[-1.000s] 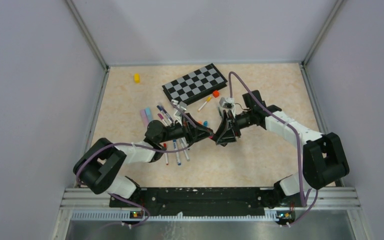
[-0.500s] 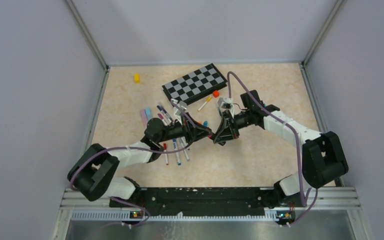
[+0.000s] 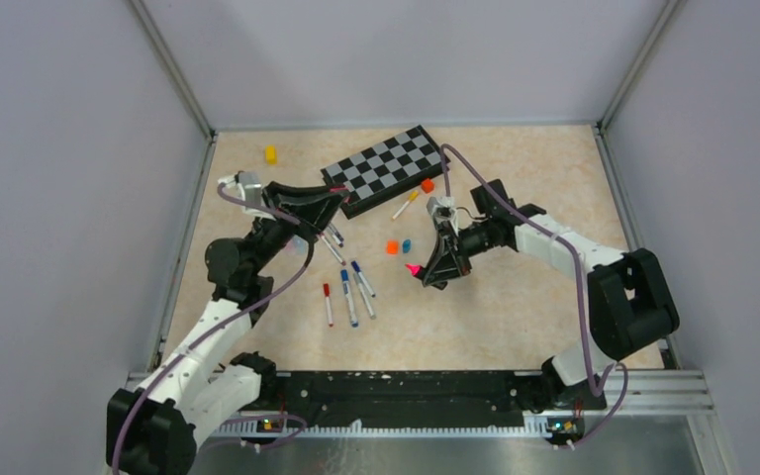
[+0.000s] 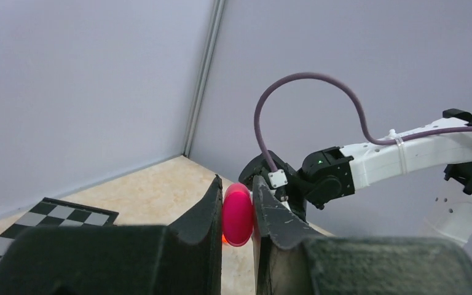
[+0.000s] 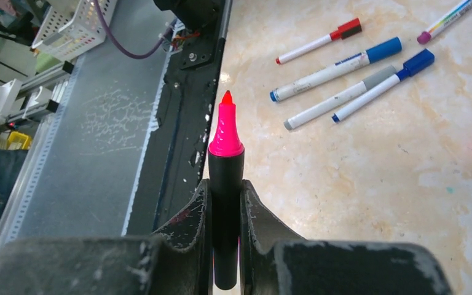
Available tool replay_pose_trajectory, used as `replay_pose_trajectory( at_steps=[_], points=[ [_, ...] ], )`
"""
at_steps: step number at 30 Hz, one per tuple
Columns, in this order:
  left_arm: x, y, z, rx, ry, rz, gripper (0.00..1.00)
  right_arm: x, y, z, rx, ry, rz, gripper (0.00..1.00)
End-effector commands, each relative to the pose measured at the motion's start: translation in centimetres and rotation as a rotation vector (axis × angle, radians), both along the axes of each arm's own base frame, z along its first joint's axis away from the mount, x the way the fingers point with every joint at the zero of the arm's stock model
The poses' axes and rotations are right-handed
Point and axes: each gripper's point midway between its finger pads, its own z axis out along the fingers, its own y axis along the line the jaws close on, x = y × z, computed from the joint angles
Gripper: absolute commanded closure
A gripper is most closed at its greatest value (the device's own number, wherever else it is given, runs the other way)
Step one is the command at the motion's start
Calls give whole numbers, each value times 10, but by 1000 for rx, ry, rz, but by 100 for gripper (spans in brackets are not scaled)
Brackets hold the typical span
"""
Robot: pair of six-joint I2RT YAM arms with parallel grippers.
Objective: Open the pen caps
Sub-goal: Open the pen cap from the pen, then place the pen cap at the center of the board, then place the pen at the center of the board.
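top: I see left claw [image 3: 334,198] by chessboard [image 3: 386,168], right claw [image 3: 426,271] mid-table [image 3: 515,307], pens [image 3: 348,292] lying between them | left wrist: left claw clenched on pink cap [image 4: 238,215], held clear of table | right wrist: right claw grasping pink highlighter [image 5: 225,153], uncapped tip poking out past the fingers

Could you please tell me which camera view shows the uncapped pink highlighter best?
The right wrist view: the pink highlighter stands mid-frame, black barrel clamped in the right gripper, bare tip clear. The top external view gives only a pink speck; the left wrist view does not show it.
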Motion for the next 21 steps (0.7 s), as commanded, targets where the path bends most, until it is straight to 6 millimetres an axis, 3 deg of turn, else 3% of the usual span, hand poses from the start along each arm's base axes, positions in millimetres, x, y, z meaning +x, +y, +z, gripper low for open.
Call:
replay_pose_trajectory(
  at_steps=[1, 6, 13, 17, 21],
  points=[
    [4, 0, -13, 16, 51, 8, 100, 16, -3, -5, -57, -98, -43, 100],
    [-1, -8, -57, 72, 180, -57, 100, 50, -30, -6, -124, -187, -196, 100],
    [-9, -21, -123, 147, 375, -177, 100, 101, -88, 4, -156, -226, -478, 100],
    [-12, -29, -145, 140, 435, -217, 100, 129, -123, -1, -221, -234, -652, 100],
    [-15, -52, -163, 183, 472, -261, 100, 153, -155, -14, -304, -222, -821, 100]
  ],
)
